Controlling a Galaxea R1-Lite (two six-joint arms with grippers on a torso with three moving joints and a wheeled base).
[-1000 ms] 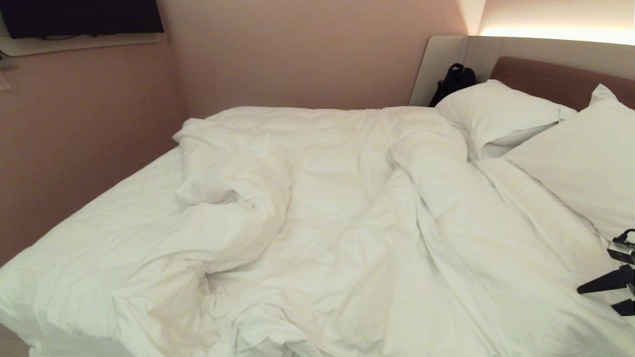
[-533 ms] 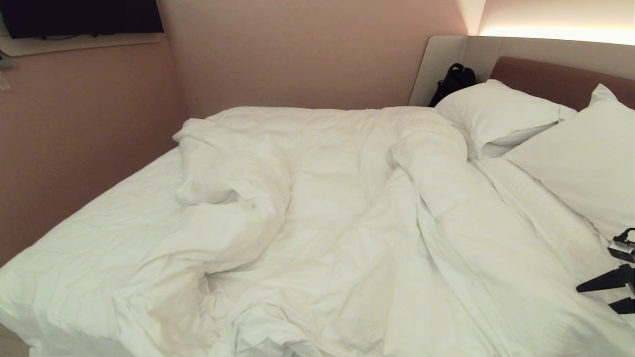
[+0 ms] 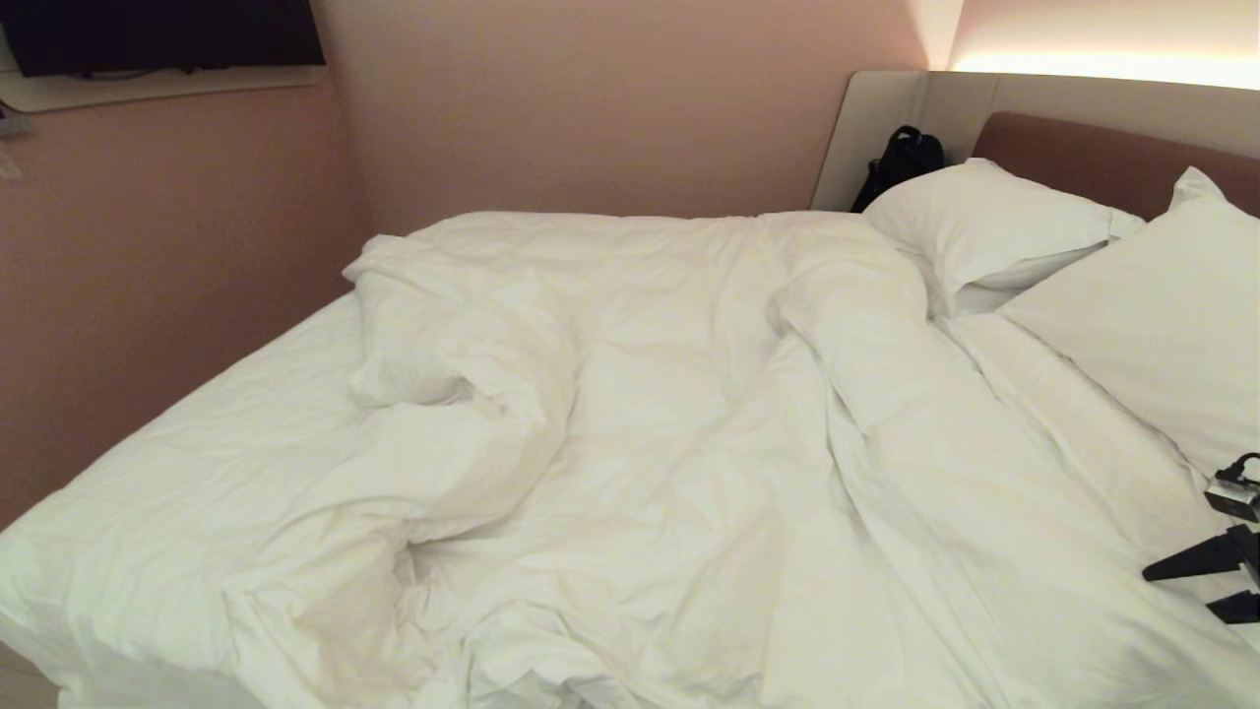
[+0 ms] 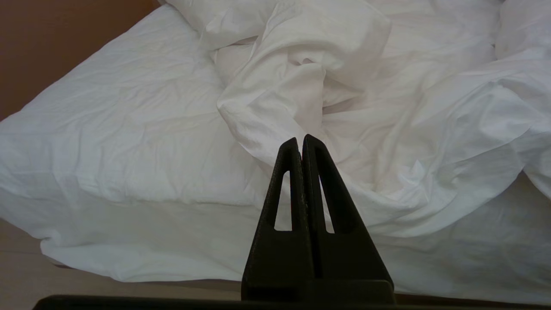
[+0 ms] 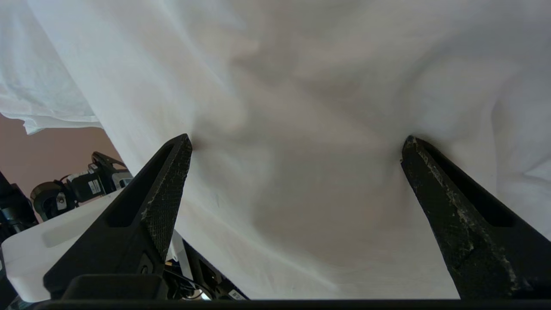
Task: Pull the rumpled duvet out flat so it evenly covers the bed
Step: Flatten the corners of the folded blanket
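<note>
The white duvet (image 3: 689,423) lies rumpled across the bed (image 3: 197,443), bunched into folds toward the left and leaving the fitted sheet bare at the left end. My right gripper (image 3: 1181,594) is low at the right edge of the head view, just above the duvet's near right part. It is open wide, and in the right wrist view the right gripper (image 5: 297,144) has both fingertips against the duvet cloth (image 5: 301,86), with nothing clamped. My left gripper (image 4: 300,140) is shut and empty, off the bed's near side, pointing at a bunched duvet fold (image 4: 301,77).
Two white pillows (image 3: 984,231) (image 3: 1162,315) lean at the brown headboard (image 3: 1083,158) on the right. A black bag (image 3: 901,158) sits in the far corner. Pink walls close the left and far sides, with a dark screen (image 3: 157,34) at the upper left.
</note>
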